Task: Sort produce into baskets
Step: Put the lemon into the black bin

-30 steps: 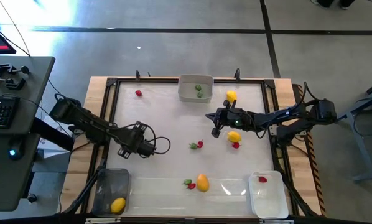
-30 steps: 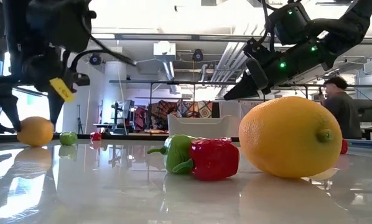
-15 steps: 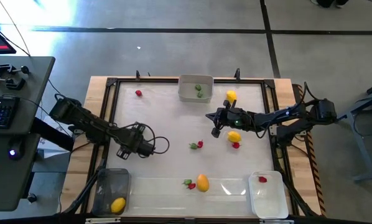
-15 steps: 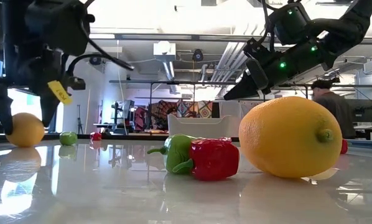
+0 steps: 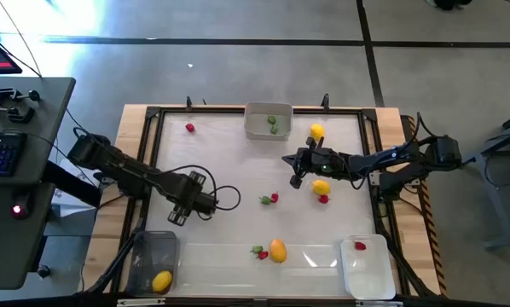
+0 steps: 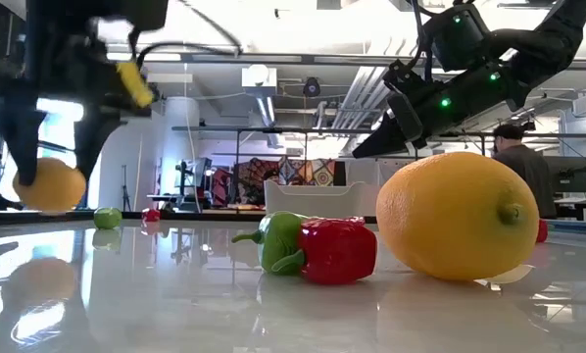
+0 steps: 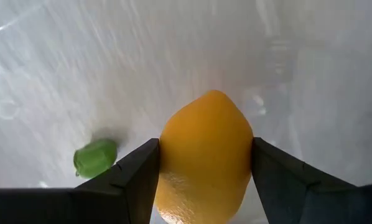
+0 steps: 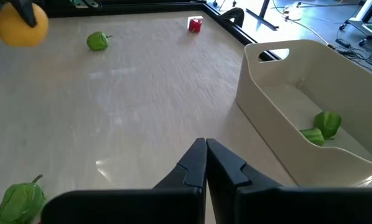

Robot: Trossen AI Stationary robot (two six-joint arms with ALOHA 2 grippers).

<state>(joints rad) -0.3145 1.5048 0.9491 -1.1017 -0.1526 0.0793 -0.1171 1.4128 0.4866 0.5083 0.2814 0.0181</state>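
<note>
My left gripper points down over the table's left half, shut on a yellow-orange lemon that hangs just above the table. A small green piece lies on the table beside it. My right gripper waits shut, in the air at the right centre, near another lemon. The pale grey basket stands at the far edge with green pieces inside. The dark clear basket at the near left holds a lemon. The white basket at the near right holds a red piece. My left gripper pinches the lemon between its two fingers, one finger on each of its long sides, about mid-length. The fingers come from above, pointing down, and lie across the lemon. The lemon is lifted clear of the table.
Loose produce lies about: a red piece far left, a lemon by the grey basket, a red piece, a green and red pair in the middle, and a lemon with small pieces near the front. A person stands beyond the table.
My left gripper has taken hold of the lemon that lay on the table between its fingers and risen, rolling a little. The lemon now hangs clear of the table. The green piece has stayed where it was.
</note>
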